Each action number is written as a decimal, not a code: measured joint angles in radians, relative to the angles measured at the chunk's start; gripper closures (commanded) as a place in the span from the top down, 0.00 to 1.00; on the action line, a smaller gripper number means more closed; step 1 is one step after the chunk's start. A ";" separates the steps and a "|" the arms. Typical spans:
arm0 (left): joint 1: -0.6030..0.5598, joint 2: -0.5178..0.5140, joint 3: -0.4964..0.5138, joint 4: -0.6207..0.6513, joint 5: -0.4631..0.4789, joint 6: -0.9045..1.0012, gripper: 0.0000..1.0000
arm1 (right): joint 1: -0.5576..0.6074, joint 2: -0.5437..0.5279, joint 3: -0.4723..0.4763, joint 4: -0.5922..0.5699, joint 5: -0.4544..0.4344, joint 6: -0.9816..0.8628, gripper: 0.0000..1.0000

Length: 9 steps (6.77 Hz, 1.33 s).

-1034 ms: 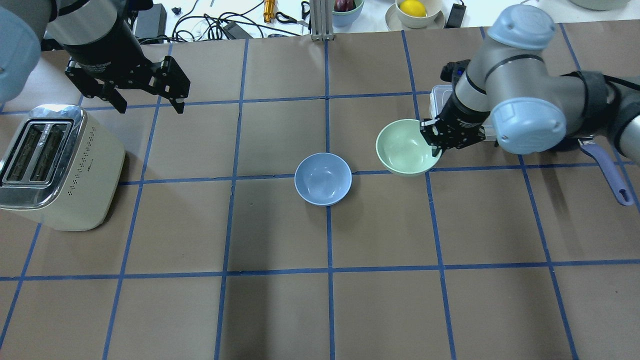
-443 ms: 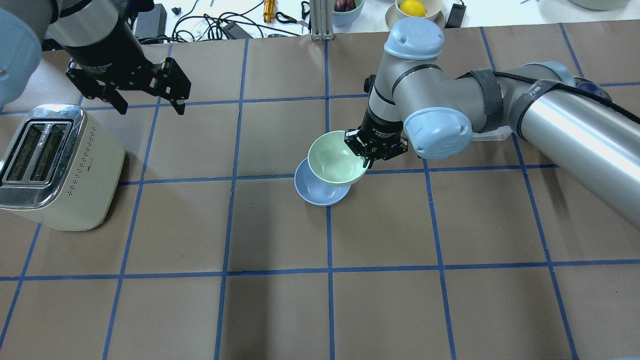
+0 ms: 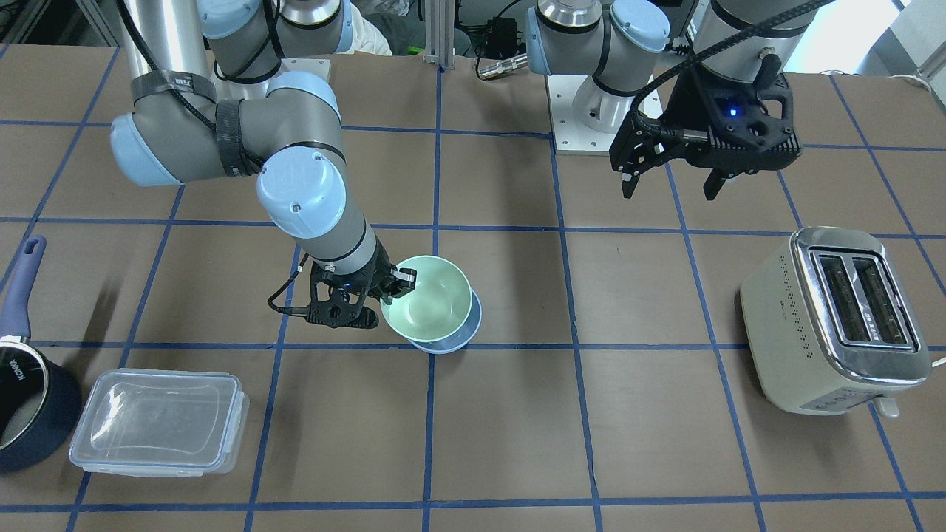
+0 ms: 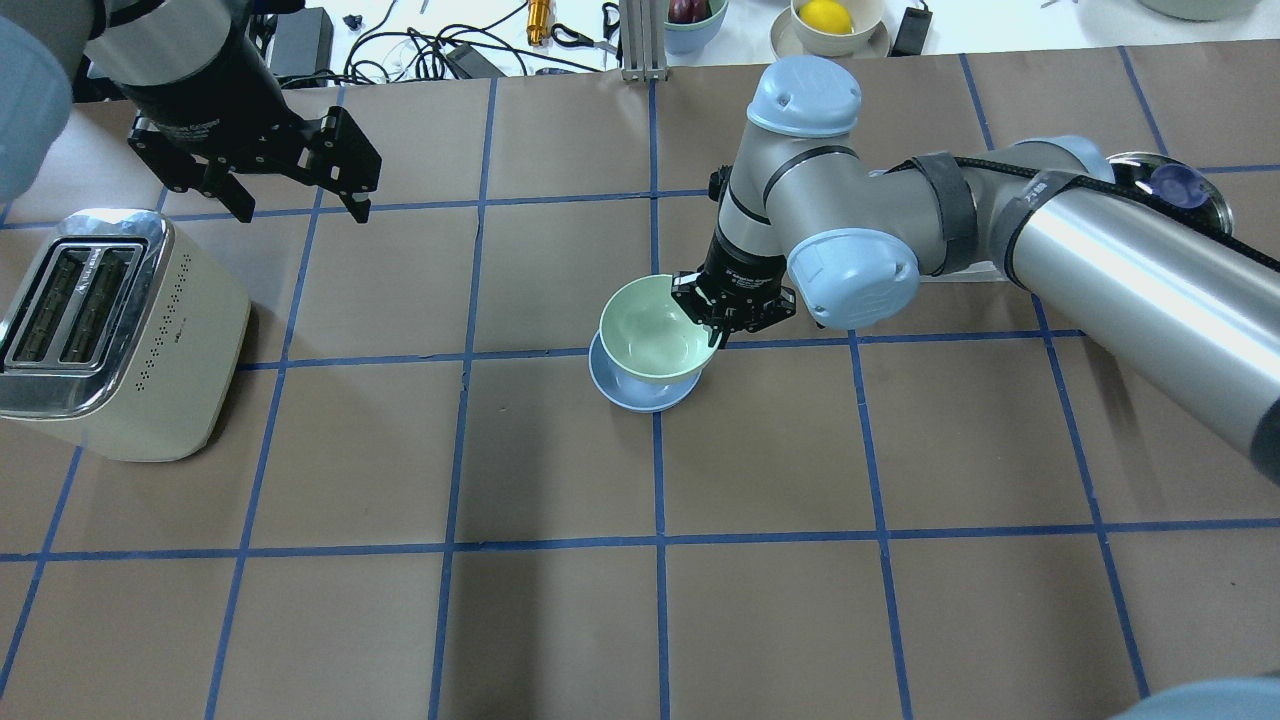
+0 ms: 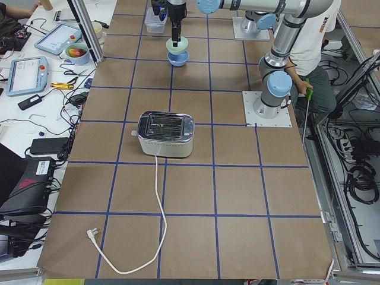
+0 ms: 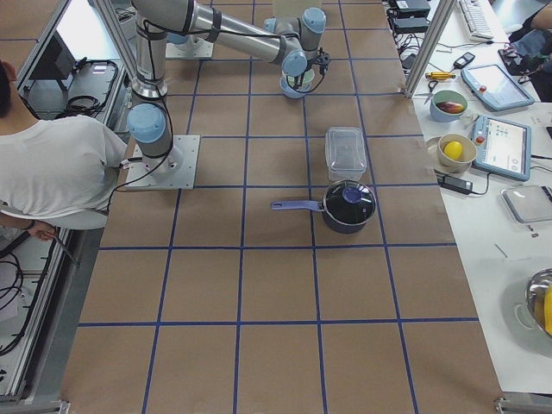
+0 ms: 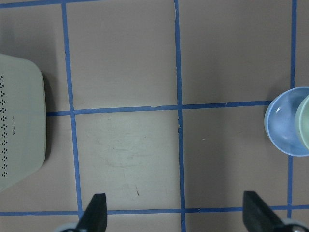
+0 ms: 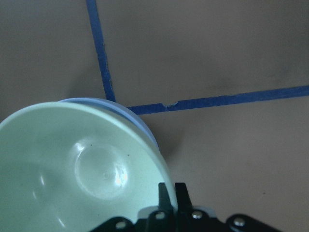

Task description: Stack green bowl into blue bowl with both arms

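Note:
The pale green bowl hangs over the pale blue bowl, which stands on the table near the middle. My right gripper is shut on the green bowl's right rim, one finger inside and one outside. The right wrist view shows the green bowl with the blue bowl's rim just beneath it. I cannot tell whether the two bowls touch. From the front, the green bowl covers most of the blue bowl. My left gripper is open and empty, high above the table's far left.
A cream toaster stands at the left. A clear lidded container and a dark navy saucepan sit on my right side. Bowls, cables and tools lie beyond the table's far edge.
My right gripper has carried the green bowl leftward from beside the blue bowl to over it, and it now sits lower and more centred. The left arm has barely moved.

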 measured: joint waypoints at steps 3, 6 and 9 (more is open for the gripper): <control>0.002 -0.001 -0.004 0.001 -0.004 0.001 1.00 | 0.015 0.036 0.001 -0.048 0.000 0.000 0.53; 0.002 -0.001 -0.010 0.001 -0.004 0.000 1.00 | 0.017 0.043 0.004 -0.072 -0.001 -0.001 0.82; 0.003 0.001 -0.011 0.001 -0.006 0.000 1.00 | 0.012 0.018 -0.026 -0.060 -0.075 -0.018 1.00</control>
